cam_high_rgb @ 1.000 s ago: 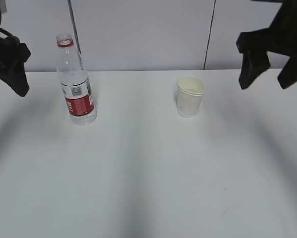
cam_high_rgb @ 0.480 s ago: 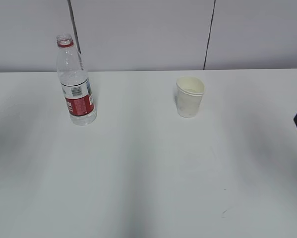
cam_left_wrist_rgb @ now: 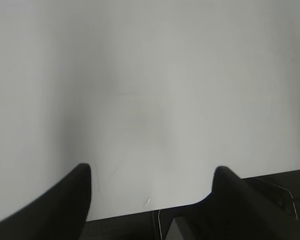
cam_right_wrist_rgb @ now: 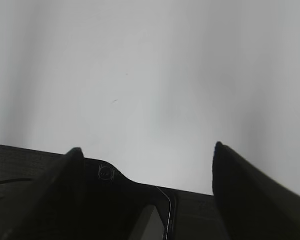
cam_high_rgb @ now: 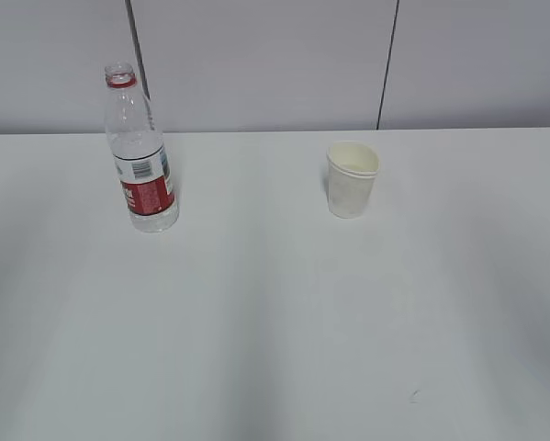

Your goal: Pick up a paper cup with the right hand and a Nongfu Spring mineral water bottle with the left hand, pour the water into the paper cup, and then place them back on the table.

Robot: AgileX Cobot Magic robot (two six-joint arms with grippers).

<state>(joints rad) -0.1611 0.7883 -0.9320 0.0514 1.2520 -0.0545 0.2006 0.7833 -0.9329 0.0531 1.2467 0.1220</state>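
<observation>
From the exterior view I see neither arm; both end effectors are out of this frame. The Nongfu Spring mineral water bottle (cam_high_rgb: 139, 152) stands upright on the left of the white tabletop (cam_high_rgb: 275, 322), uncapped, its red neck ring at the top and the red-and-white label with a barcode low on the body. How much water it holds I cannot make out through the clear plastic. The paper cup (cam_high_rgb: 352, 178) stands upright to the right of the middle, well apart from the bottle, its mouth open; I cannot tell whether anything is in it. Behind the tabletop runs a pale grey panelled wall (cam_high_rgb: 256, 64) with two dark vertical seams. Soft grey bands of shadow lie across the near surface, and a small dark mark sits low on the right.

In the left wrist view I see the left end effector (cam_left_wrist_rgb: 150, 195) only as two dark, blurred fingertips rising from the bottom edge, set wide apart with bare tabletop (cam_left_wrist_rgb: 150, 90) between them and nothing held. Below them the tabletop edge gives way to a dark area that I cannot read.

In the right wrist view the right end effector (cam_right_wrist_rgb: 147, 175) shows the same way: two dark fingertips cut off by the frame, spread wide, holding nothing. The tabletop (cam_right_wrist_rgb: 150, 75) fills the upper part, with a faint speck or two on it. Neither bottle nor cup appears in either wrist view.
</observation>
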